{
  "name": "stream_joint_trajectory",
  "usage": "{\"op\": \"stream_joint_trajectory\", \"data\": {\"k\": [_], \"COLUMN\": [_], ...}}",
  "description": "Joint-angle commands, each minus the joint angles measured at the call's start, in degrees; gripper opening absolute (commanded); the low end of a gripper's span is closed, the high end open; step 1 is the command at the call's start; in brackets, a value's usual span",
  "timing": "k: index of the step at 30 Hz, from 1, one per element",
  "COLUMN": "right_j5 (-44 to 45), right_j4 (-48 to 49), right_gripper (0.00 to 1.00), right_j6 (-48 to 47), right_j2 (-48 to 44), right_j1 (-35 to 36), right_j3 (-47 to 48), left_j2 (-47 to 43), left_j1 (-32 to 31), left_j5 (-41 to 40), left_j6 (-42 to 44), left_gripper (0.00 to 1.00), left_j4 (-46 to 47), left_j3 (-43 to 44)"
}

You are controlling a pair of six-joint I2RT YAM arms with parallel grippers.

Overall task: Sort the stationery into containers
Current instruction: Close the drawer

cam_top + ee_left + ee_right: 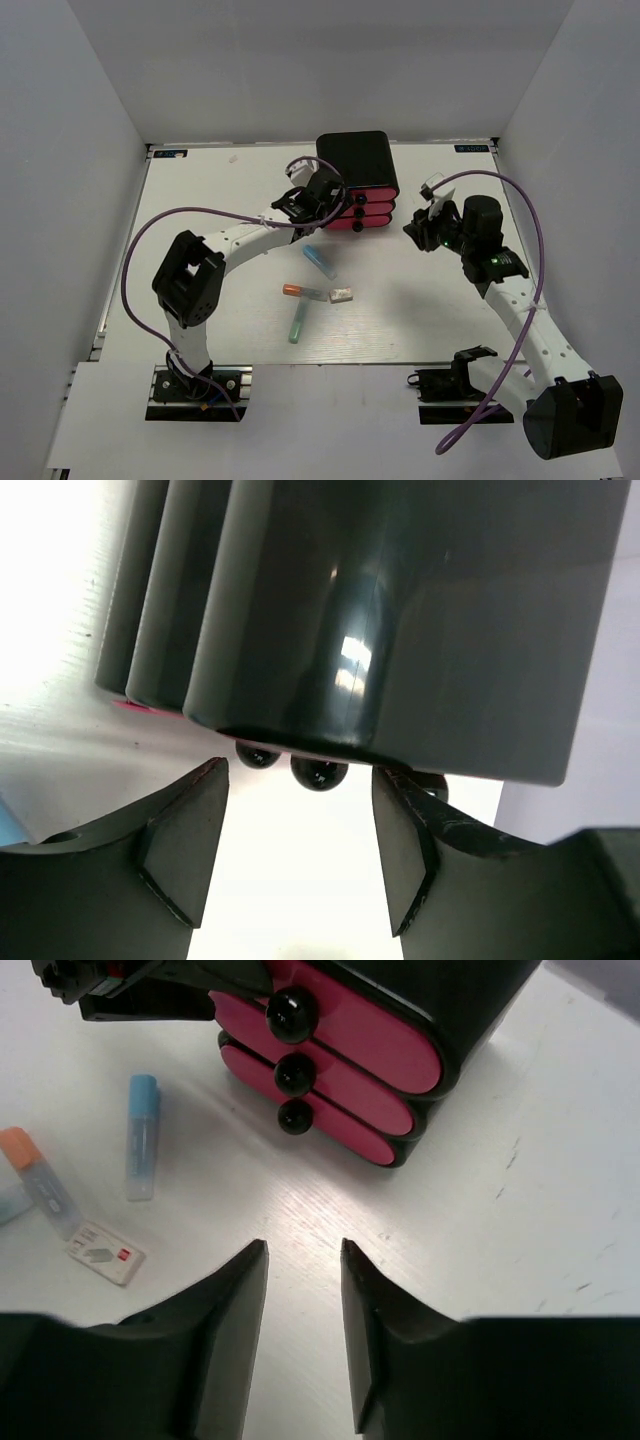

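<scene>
Left tool (300, 845) is gaping wide, empty, hovering at the cabinet (356, 160). Right tool (304, 1260) is sitting narrowly parted, empty. Pink drawers (345, 1065) are facing the arms, far-centre worktop (200, 200). Light blue stick (320, 262) is lying diagonally, far-left to near-right, mid-worktop.

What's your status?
Left gripper open, empty, at drawers. Right gripper open, empty. All three look shut. Unsorted on table: blue stick, orange stick, teal stick, eraser.

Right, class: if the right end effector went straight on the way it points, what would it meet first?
Probably the lowest black knob on the pink drawers; only bare table lies before the right end effector. Depth is unclear: it might touch the table first.
</scene>
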Motion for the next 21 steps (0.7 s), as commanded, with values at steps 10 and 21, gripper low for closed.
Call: {"op": "stream_joint_trajectory", "data": {"k": [10, 21], "right_j5": [-6.88, -13.48], "right_j4": [-2.47, 2.97], "right_gripper": [0.9, 0.47], "right_j6": [-1.51, 6.91], "right_j2": [-1.04, 2.39], "right_j1": [-0.45, 1.39], "right_j3": [-2.04, -7.57], "left_j2": [-0.81, -15.12], "left_j1": [1.17, 0.03], "left_j5": [-0.52, 2.48], "left_j6": [-1.7, 7.43], "left_gripper": [0.71, 0.62], "left_j4": [-0.97, -0.08], "left_j3": [0.82, -9.9]}}
